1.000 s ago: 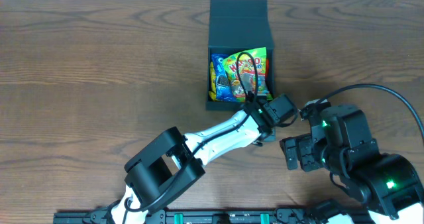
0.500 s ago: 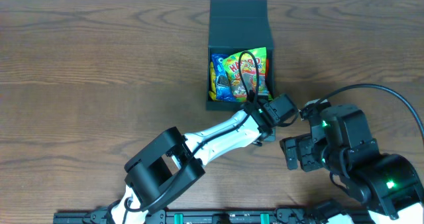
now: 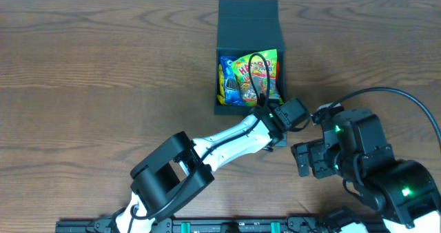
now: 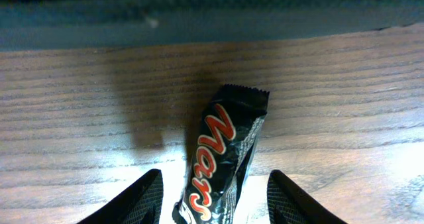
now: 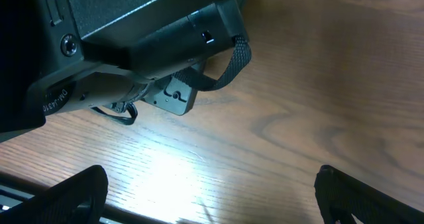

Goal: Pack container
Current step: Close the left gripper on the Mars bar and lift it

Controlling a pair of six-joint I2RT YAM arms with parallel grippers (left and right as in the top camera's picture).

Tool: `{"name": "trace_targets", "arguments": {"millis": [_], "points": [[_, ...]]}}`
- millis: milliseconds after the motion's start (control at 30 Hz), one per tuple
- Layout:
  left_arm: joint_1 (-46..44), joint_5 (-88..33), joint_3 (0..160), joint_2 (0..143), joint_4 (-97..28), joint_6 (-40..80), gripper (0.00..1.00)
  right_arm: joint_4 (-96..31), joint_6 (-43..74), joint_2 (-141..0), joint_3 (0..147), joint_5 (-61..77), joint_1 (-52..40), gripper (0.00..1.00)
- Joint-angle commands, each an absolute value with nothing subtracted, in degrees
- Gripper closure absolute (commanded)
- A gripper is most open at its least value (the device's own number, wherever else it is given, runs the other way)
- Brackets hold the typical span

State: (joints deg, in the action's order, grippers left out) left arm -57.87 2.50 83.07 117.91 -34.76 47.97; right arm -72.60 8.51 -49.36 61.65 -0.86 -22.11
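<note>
While the container (image 3: pixel 248 33) sits open at the far middle of the table (image 3: pixel 103 67), lid flap thrown back on its far side, the packing looks partly done to me. Two bright snack bags already lie in the box: a blue packet (image 3: pixel 229 86) on the left and a green-and-orange packet (image 3: pixel 258 76) on the right. The far half of the box is covered by them as well as the near half.

What is left, as I judge it, is at least one item more. A black Mars bar (image 4: pixel 222 151) lies flat on the wood just outside the container's near wall (image 4: pixel 212 18), not touching it, one crimped end pointing toward the box. The left gripper (image 4: pixel 213 184) is down over that bar with its claw about halfway open, a finger on each side and a sliver of table showing between each finger and the wrapper, so it has hold of nothing right now. From above the bar is hidden under the left arm (image 3: pixel 227 140).

The right gripper (image 5: pixel 211 184) hangs over bare wood at the near right, spread as wide as it goes and empty, well apart from the box.

So the bar has yet to go in, and the lid has yet to be closed. I can see no other loose snacks on the table.
</note>
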Motion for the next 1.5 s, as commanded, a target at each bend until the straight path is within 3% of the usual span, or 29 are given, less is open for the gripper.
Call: {"name": "trace_targets", "arguments": {"millis": [0,367,867,1033,1467], "points": [[-57.9,4.5,84.1,119.1,-34.9,47.7,0.48,-72.6,8.7,-49.1,61.7,-0.6,-22.9,0.01],[-57.9,4.5,84.1,119.9,-34.7,47.7,0.53,-72.5,8.7,-49.1,61.7,-0.6,-22.9,0.01],[-57.9,4.5,84.1,119.9,-34.6,47.7,0.8,-72.5,8.7,-49.1,61.7,-0.6,-22.9,0.01],[-57.9,4.5,84.1,119.9,-34.8,47.5,0.94,-72.5,8.7,-49.1,61.7,-0.6,-22.9,0.01],[-57.9,6.2,84.2,115.1,-41.0,47.5,0.95,-72.5,8.7,-49.1,61.7,-0.6,-22.9,0.01]]}}
